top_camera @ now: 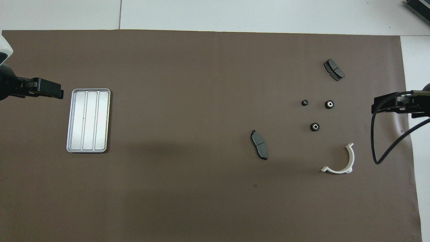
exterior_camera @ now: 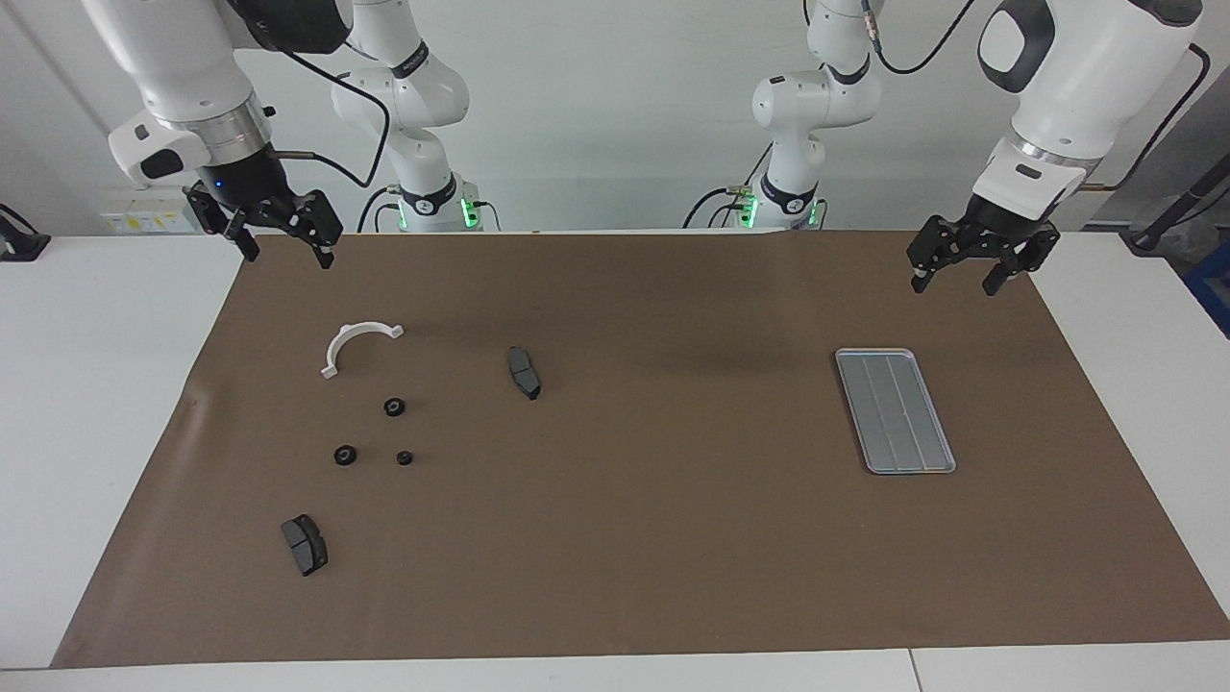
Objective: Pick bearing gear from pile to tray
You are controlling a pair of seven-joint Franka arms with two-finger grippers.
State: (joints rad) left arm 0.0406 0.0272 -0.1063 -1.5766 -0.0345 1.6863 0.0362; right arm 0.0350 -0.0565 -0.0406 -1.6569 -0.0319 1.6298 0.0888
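Inspecting your table: both grippers hang in the air with jaws spread apart and nothing between them. Your right gripper (exterior_camera: 283, 252) is over the mat's (exterior_camera: 673, 538) edge at the right arm's end, and your left gripper (exterior_camera: 953, 283) is over the mat's edge at the other end. The tray (exterior_camera: 895, 410) lies flat on the mat at the left arm's end, with nothing in it. The pile is scattered at the right arm's end: a bracket (exterior_camera: 354, 343), three black rounds (exterior_camera: 393, 407) farther from the robots than it, one pad (exterior_camera: 305, 544) farthest out, and another pad (exterior_camera: 524, 372) toward the middle. Nothing is touched.
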